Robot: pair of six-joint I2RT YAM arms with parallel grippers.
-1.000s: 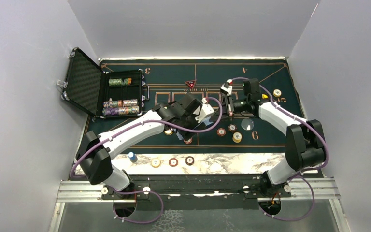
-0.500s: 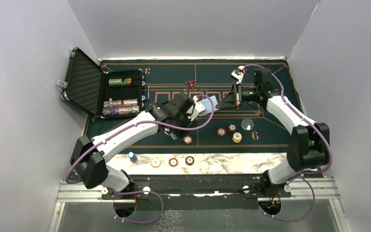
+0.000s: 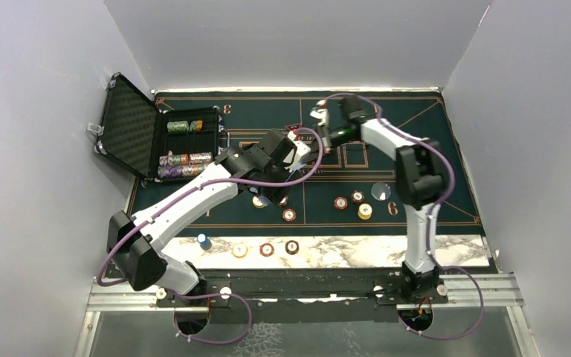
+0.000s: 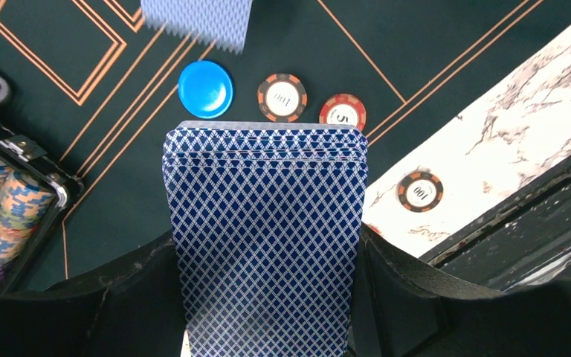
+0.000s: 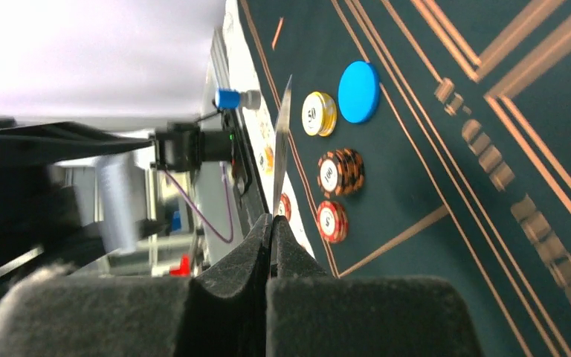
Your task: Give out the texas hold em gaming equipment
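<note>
The left gripper [image 4: 266,249] clamps a deck of blue-backed cards [image 4: 266,186] by its two long edges, one jaw on each side and the patterned backs facing the wrist camera. Past the deck's far end, on the green felt mat [image 4: 431,44], lie a blue disc [image 4: 205,89], a red-brown 100 chip [image 4: 282,97] just beside it, and a red 5 chip [image 4: 343,112] next to that. Out beyond the right jaw another 100 chip [image 4: 420,191] rests on the marble strip [image 4: 505,126]. Off the left jaw stands the black case [image 4: 26,175], with stacked chips inside. A blurred card back shows at the far edge of this view. The right gripper [image 5: 271,230] has its jaws pressed together on a single card [image 5: 283,134], which is seen edge-on and sticks straight out from the tips. To one side of that card a yellow 50 chip [image 5: 320,113] lies on the felt next to the blue disc, with the other two chips nearer the jaws. In the top view both grippers hang close together over the middle of the mat, and the small red triangular marker [image 3: 294,129] is just beside the right one.
</note>
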